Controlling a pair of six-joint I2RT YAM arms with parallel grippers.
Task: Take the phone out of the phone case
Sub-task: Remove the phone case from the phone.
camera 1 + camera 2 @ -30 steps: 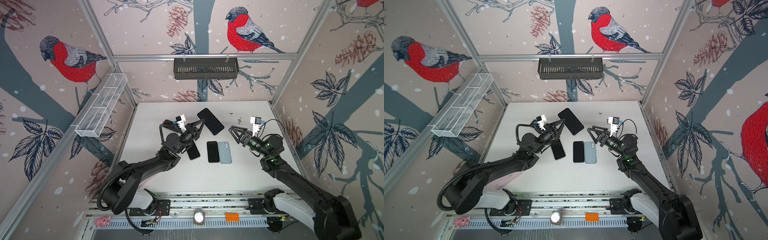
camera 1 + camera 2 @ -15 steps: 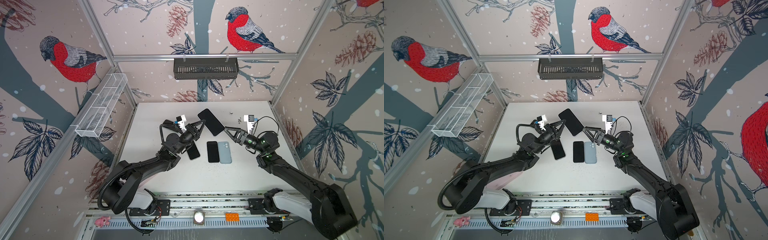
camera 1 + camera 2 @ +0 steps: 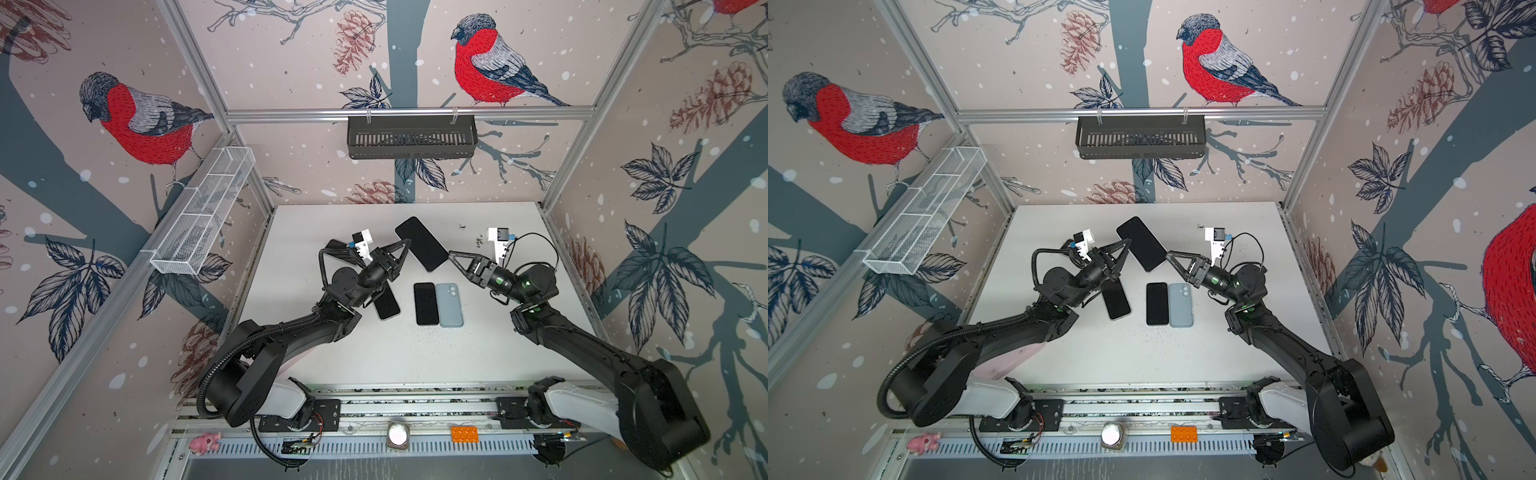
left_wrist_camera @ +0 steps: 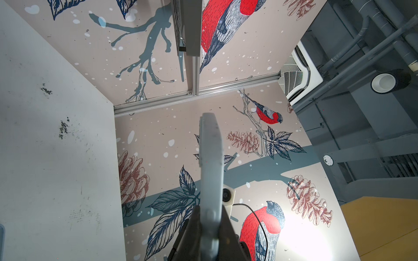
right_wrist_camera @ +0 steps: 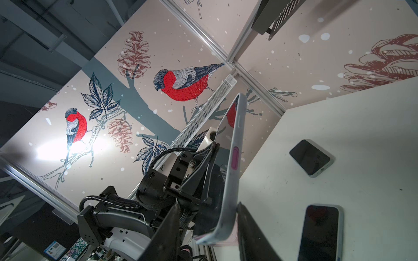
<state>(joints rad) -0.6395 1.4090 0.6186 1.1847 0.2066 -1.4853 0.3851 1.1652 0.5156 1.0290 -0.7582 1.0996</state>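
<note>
Cased phone (image 3: 422,244) pinched by left fingers (image 4: 188,235); right fingers (image 5: 248,232) spread, straddling its corner

Pinkish walls (image 3: 291,62) printed with red-breasted birds, pinecones and branches stand in aluminium rails (image 3: 407,111). A white wire basket (image 3: 203,208) hangs on a side wall, a black slotted shelf (image 3: 411,137) at the back (above the scuffed white tabletop (image 3: 478,353)).

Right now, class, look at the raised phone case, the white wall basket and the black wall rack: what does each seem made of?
The phone case: probably matte silicone or soft plastic; dull grey rim, moulded pink button. The white basket: painted wire mesh, see-through weave. The black rack: likely matte coated sheet metal, perhaps plastic; punched slots.
</note>
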